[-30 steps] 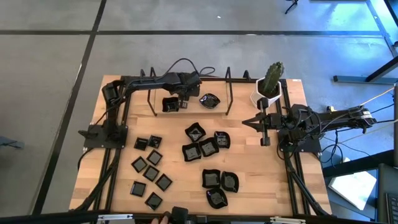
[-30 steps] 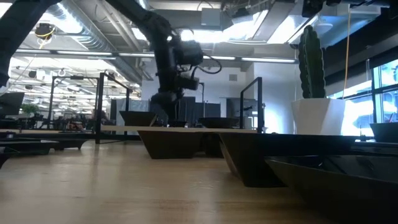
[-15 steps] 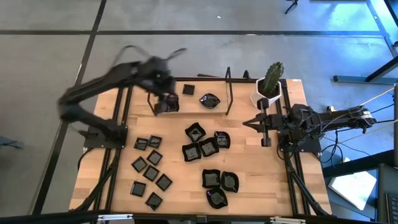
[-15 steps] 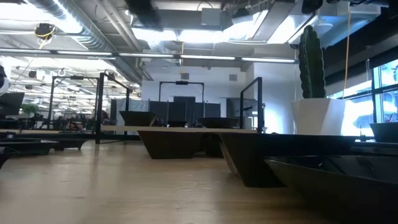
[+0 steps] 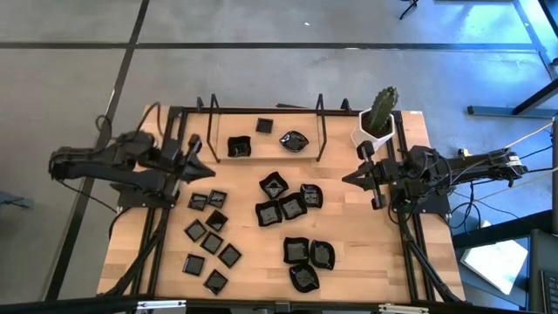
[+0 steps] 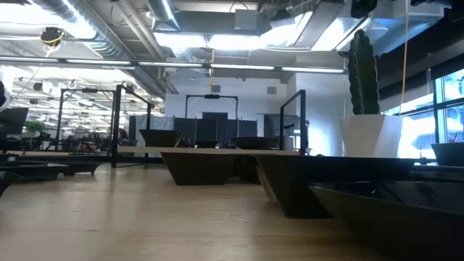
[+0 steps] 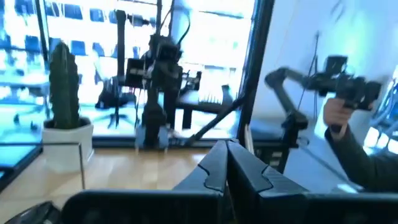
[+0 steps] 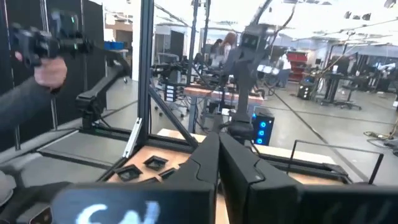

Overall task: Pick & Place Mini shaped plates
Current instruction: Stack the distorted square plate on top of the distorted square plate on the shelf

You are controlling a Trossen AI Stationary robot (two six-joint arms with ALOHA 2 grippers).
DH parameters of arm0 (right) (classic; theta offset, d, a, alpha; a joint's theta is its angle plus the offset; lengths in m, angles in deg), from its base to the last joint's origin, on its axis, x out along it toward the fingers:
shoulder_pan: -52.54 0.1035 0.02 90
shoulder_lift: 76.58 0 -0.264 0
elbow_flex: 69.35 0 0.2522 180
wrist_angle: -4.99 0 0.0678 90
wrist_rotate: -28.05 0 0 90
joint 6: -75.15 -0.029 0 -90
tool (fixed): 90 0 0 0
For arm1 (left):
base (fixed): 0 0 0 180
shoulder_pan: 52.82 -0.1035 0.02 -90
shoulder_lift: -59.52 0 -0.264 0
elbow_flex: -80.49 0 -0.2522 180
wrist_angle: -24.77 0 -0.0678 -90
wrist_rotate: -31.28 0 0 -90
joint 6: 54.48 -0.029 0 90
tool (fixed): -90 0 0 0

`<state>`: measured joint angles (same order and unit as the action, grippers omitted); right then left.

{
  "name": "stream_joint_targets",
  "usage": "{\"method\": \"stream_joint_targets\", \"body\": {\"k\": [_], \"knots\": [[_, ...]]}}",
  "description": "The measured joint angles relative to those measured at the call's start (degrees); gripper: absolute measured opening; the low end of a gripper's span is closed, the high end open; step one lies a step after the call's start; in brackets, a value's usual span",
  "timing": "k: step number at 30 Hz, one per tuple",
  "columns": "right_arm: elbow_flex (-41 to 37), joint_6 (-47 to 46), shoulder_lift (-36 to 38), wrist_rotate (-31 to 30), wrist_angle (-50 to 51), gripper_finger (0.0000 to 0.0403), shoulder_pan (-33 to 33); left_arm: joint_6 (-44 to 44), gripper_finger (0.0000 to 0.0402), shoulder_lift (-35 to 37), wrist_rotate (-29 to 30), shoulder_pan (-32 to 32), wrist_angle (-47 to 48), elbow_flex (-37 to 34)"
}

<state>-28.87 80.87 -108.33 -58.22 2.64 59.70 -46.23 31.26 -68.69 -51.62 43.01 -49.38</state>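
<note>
Mini shaped plates (image 5: 292, 208): glossy black, small flat squares at left, rimmed and wavy-edged ones mid-surface (image 5: 349, 235), three behind on a railed shelf (image 5: 261, 157). Left gripper (image 5: 197, 167) closed, empty, at the left edge; right gripper (image 5: 349, 179) closed, empty, beside the cactus pot (image 5: 375, 135). High view alone shows both arms; low view cuts plates to dark profiles.

Left pincer (image 5: 193, 160) closed, arm folded at left, right pincer (image 5: 359, 177) closed
</note>
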Motion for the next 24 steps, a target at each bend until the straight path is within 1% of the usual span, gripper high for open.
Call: {"method": "stream_joint_targets", "body": {"k": [3, 5, 8, 11, 14, 17, 20, 22, 24], "knots": [[0.00, -1.18, -0.49, 0.00, -0.33, 0.0013, -0.02, -1.87, 0.0002, 5.08, 4.18, 3.99, -4.78, -7.40], [0.00, -0.76, -1.37, 0.00, -0.84, 0.0013, -0.01, -5.35, 0.0002, 7.03, 6.11, 5.27, -8.41, -12.23], [0.00, 1.53, -3.97, 0.00, -2.85, 0.0013, 0.00, -12.23, 0.0002, 7.30, 8.94, 5.35, -19.19, -20.62], [0.00, 4.69, -7.73, -0.02, -5.91, 0.0013, 0.00, -19.96, 0.0002, 5.64, 8.92, 3.91, -27.54, -26.75], [0.01, 6.97, -11.83, -0.03, -9.79, 0.0013, -0.01, -26.85, 0.0003, 5.45, 6.96, 2.47, -26.10, -29.22], [0.00, 8.90, -14.81, -0.02, -12.54, 0.0013, 0.00, -30.69, 0.0002, 5.49, 7.34, 1.74, -23.76, -29.32], [0.02, 11.26, -17.72, -0.02, -13.20, 0.0013, 0.00, -36.50, 0.0003, 5.49, 7.20, 1.10, -24.05, -29.32], [0.02, 11.11, -19.82, -0.02, -14.04, 0.0013, 0.00, -40.32, 0.0003, 5.45, 5.68, 0.72, -24.03, -29.30], [0.02, 8.78, -22.11, -0.02, -14.22, 0.0013, 0.04, -41.26, 0.0002, 5.25, 4.43, 0.50, -24.18, -29.30]]}}
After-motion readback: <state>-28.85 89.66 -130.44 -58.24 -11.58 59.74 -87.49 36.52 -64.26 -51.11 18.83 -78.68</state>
